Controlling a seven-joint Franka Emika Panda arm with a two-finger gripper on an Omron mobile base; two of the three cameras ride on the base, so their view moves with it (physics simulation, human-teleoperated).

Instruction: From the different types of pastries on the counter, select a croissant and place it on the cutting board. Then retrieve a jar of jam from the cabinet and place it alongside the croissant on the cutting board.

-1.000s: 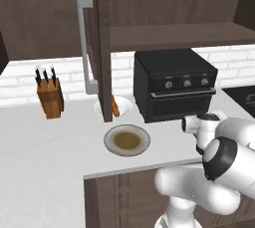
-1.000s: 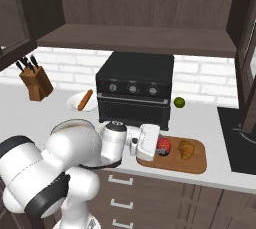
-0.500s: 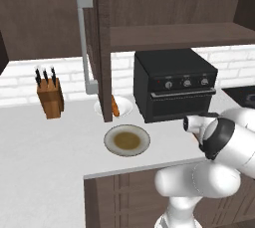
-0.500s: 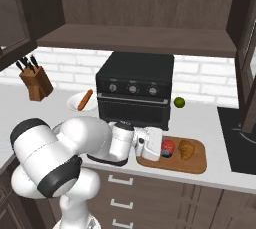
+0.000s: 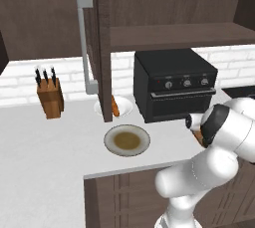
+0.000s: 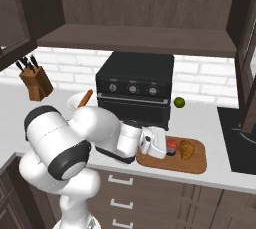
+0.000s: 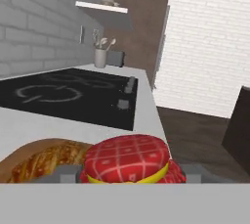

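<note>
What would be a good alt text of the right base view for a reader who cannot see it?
A white robot arm holds its gripper around a small red jar of jam on the wooden cutting board, right beside a golden croissant. Behind stand a black oven, a green lime and a knife block on the pale counter.

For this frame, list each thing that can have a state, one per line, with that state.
cabinet: door open, shelf bare.
oven: door shut.
jar of jam: lid on, upright, gripped over the cutting board beside the croissant.
gripper: closed on the jar.
croissant: lying on the cutting board.
cutting board: flat on the counter.
plate: on the counter, brown inside.
long pastry: lying in a white bowl.
</note>
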